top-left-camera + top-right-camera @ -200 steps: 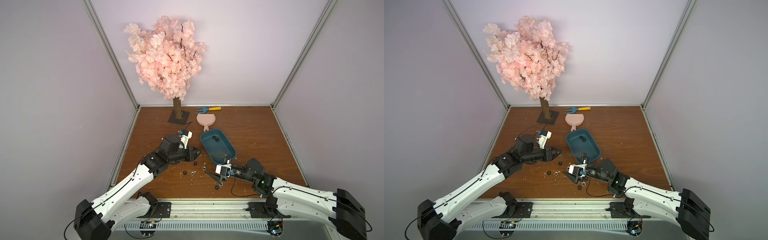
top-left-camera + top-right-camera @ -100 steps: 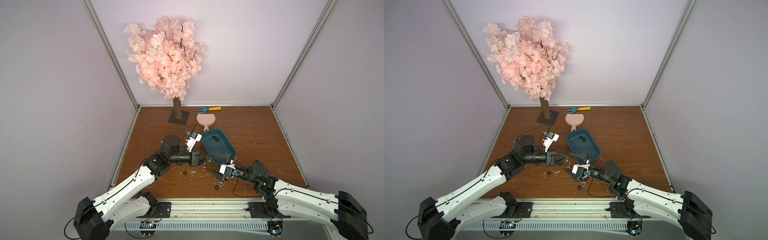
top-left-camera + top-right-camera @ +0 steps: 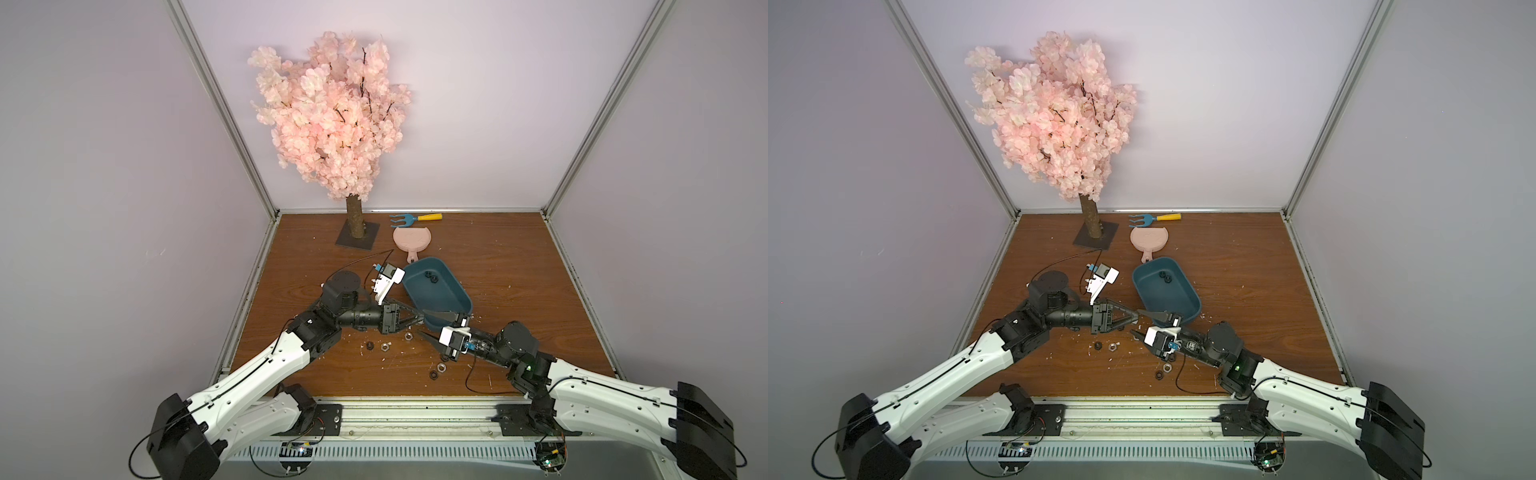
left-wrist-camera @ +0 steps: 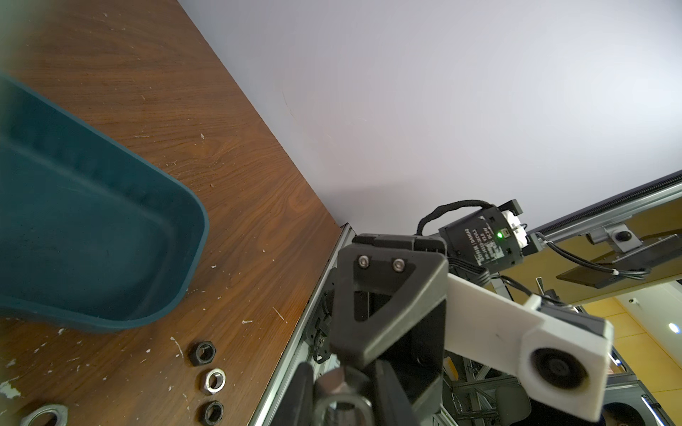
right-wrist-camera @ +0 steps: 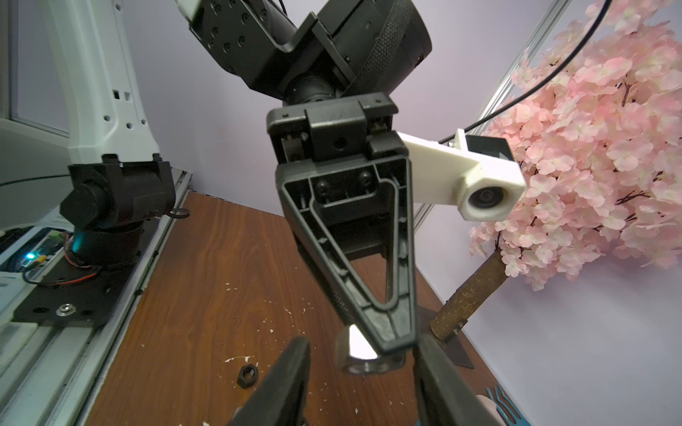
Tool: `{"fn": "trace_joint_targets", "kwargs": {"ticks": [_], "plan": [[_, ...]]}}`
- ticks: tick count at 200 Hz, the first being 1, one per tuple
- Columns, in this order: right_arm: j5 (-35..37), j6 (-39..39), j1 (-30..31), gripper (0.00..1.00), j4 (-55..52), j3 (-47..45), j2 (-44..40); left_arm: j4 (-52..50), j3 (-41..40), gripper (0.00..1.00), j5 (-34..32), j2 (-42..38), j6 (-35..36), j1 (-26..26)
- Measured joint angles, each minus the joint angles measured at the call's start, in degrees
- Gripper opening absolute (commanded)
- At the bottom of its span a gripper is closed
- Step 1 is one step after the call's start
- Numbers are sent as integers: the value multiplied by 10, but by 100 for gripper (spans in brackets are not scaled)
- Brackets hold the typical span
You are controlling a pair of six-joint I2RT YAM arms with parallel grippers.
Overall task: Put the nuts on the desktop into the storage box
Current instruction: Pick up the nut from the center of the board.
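My left gripper (image 3: pixel 424 322) is shut on a silver nut (image 4: pixel 339 387) and holds it well above the desktop (image 3: pixel 519 291), by the near corner of the teal storage box (image 3: pixel 440 296). My right gripper (image 3: pixel 421 322) faces it, jaws apart on either side of that nut (image 5: pixel 363 359) and of the left fingertips (image 5: pixel 391 332), without touching. Two black nuts (image 3: pixel 431 276) lie in the box. On the desktop lie a black nut (image 3: pixel 369 344), silver nuts (image 3: pixel 385 345) (image 3: pixel 408 335), and a silver-and-black pair (image 3: pixel 438 370) near the front.
A pink blossom tree (image 3: pixel 332 116) on a dark square base (image 3: pixel 365 245) stands at the back. A pink dustpan (image 3: pixel 411 240) and a blue fork with a yellow handle (image 3: pixel 415 217) lie behind the box. White flecks litter the board; a metal rail (image 3: pixel 415 419) runs along the front.
The left gripper has swung right with its nut to the box's near corner. The right gripper has shifted slightly right, and its jaws have narrowed around the nut.
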Motion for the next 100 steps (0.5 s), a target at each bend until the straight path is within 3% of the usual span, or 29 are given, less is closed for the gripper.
{"fn": "trace_joint_targets", "kwargs": {"ticks": [24,56,80,100], "plan": [[2,-2,0,32,-4,0,0,1,-4,26,3,0,-2,0],[3,0,0,34,-5,0,0,5,-7,26,5,0,-5,0],[3,1,0,42,-6,1,0,15,-10,26,8,0,-14,0],[4,2,0,40,-5,1,3,26,-13,26,13,0,-19,-4]]}}
